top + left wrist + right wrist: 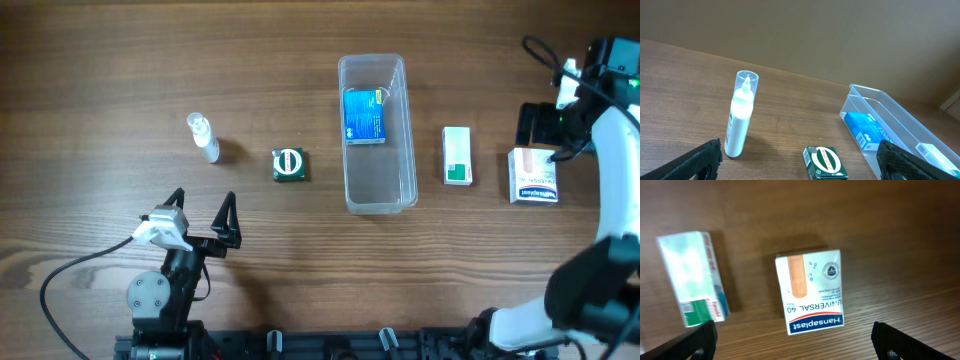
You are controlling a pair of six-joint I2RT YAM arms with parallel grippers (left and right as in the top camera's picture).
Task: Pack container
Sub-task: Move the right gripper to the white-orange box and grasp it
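Container (382, 185) sits mid-table with a blue box (364, 116) lying in its far end. We see the left gripper (204, 200) spread wide and holding nothing, near the table's front edge, short of the upright bottle (203, 138) and the dark green box (289, 165). Right gripper (792, 331) is also spread wide and empty, hanging over the Hansaplast box (810, 291). Green-white box (457, 156) lies between that box and the container.
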